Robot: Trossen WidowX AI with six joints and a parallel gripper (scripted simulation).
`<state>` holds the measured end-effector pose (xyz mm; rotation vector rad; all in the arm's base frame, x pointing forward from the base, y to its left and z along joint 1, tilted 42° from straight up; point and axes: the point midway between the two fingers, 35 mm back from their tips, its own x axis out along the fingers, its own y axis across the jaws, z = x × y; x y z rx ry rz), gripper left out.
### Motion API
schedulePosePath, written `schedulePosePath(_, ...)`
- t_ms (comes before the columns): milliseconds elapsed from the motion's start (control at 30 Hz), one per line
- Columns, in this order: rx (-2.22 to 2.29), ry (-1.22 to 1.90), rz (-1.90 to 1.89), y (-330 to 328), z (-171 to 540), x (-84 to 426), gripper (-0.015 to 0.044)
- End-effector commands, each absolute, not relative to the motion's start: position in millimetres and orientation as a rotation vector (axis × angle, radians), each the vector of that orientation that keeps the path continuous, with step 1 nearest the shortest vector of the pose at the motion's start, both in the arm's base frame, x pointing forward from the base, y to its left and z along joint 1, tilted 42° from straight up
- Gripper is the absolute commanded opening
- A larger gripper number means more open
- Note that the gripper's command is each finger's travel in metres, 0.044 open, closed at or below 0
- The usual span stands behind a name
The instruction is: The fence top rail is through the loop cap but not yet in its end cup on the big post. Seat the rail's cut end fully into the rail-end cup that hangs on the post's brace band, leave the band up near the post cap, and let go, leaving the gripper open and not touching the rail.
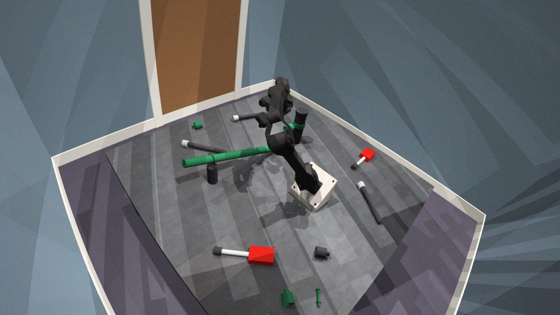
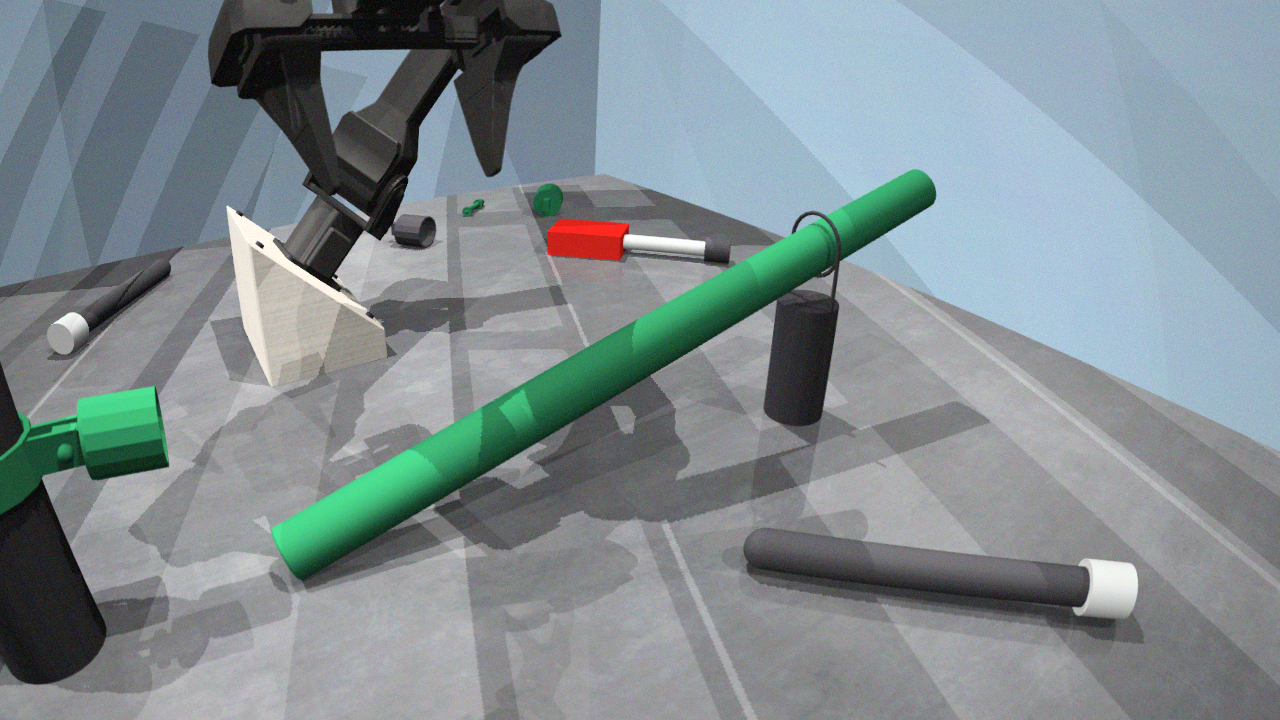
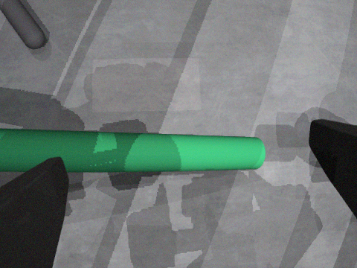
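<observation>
Rail (image 1: 235, 154) (image 2: 617, 358) (image 3: 149, 152), green and round, slants through the wire loop (image 2: 838, 246) above the short dark post (image 1: 211, 173) (image 2: 799, 358). Its cut end (image 2: 288, 553) (image 3: 262, 153) sits low, close to the tabletop (image 1: 195, 207) (image 2: 626, 653); I can't tell if they touch. That end is outside the green end cup (image 1: 286, 127) (image 2: 120, 434), apart from it and lower. The cup sticks out sideways from the brace band (image 1: 300, 126) (image 2: 13, 470), which wraps the big post (image 1: 298, 134) (image 2: 49, 582) a little below its cap (image 1: 301, 111). Overhead, the gripper (image 1: 274, 117) (image 2: 413, 180) (image 3: 192, 150) has its fingers spread wide with nothing pinched, clear of the rail. A dark rod with a white cap (image 1: 203, 146) (image 2: 913, 568) lies near the rail.
</observation>
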<state>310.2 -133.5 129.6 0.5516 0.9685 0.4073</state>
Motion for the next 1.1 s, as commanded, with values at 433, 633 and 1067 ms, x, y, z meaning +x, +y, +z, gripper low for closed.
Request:
schedulePosePath(433,-0.616,0.686,1.383,-74.0,89.1,331.5,0.0440)
schedulePosePath(633,-0.627,0.678,1.394,-73.3,88.7,331.6,0.0440)
schedulePosePath(1067,-0.627,0.678,1.394,-61.5,75.3,333.1,0.0440)
